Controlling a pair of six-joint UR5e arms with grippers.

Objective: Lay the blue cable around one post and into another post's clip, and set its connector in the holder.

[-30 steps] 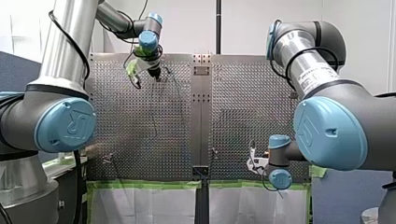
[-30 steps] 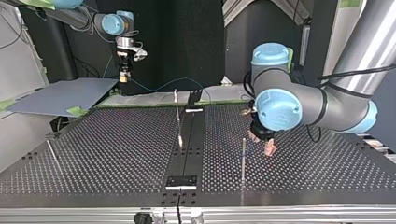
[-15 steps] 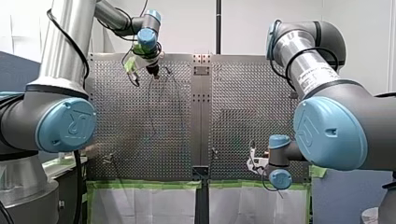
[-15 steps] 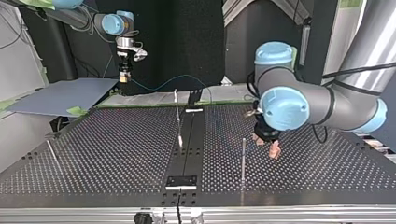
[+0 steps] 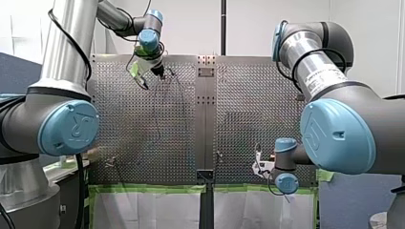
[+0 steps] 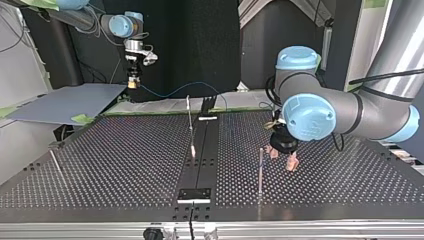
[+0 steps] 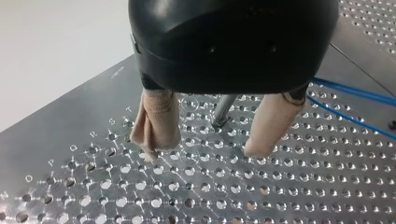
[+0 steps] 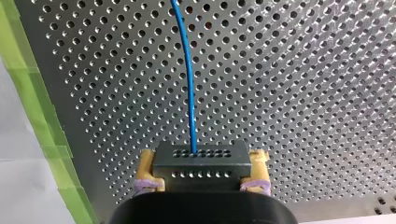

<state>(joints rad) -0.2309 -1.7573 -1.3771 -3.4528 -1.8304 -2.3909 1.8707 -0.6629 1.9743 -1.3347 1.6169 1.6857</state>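
Observation:
In the right wrist view my right gripper is shut on the black connector, and the blue cable runs straight out of it over the perforated plate. The top view shows that gripper raised beyond the table's far edge, with the cable sagging toward the middle. My left gripper hangs open just above the plate, its beige fingers either side of a thin metal post. Two runs of blue cable pass beside it. In the top view this gripper is beside a post.
More thin posts stand on the table at the top view's middle and left. A black holder sits on the centre strip near the front edge. Green tape and white sheet line the table's near edge in the front view.
My left arm has swung a little toward the top view's right and its open gripper has shifted slightly by the post. My right gripper holds still with the connector.

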